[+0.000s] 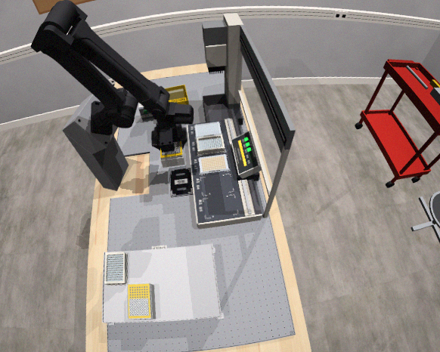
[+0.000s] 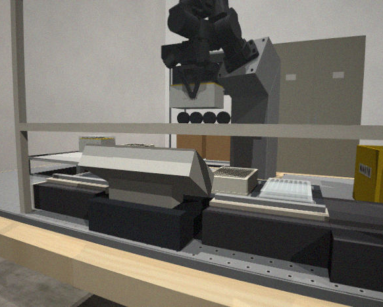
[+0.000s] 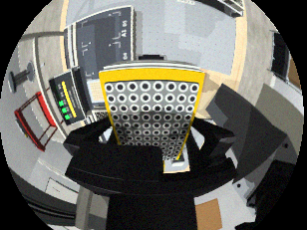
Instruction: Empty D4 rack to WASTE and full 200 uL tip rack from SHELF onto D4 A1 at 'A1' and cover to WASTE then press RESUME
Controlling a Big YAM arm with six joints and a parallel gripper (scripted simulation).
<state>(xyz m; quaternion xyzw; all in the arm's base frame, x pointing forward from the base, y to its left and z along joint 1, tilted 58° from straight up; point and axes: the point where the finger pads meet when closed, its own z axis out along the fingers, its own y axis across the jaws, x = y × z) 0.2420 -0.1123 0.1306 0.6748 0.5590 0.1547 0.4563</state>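
My gripper (image 1: 170, 145) is shut on a yellow-topped tip rack (image 1: 171, 152) and holds it well above the table, beside the deck's near edge. In the exterior view the rack (image 2: 196, 95) hangs level under the fingers (image 2: 191, 88). In the wrist view its holes (image 3: 152, 114) show light rings around dark centres. The yellow bin WASTE (image 1: 177, 94) stands behind the arm and shows at the right of the exterior view (image 2: 374, 173). Deck positions D4 (image 1: 215, 185) and D5 (image 1: 219, 204) are bare. The shelf unit (image 1: 159, 282) carries a yellow rack (image 1: 140, 301) and a white-framed rack (image 1: 115, 267).
Three open labware pieces fill the deck's far positions (image 1: 211, 145). The black spare nest (image 1: 181, 184) sits beside D4. The panel box (image 1: 245, 152) with green and yellow lights stands past the deck, under a tall grey gantry frame (image 1: 265, 113).
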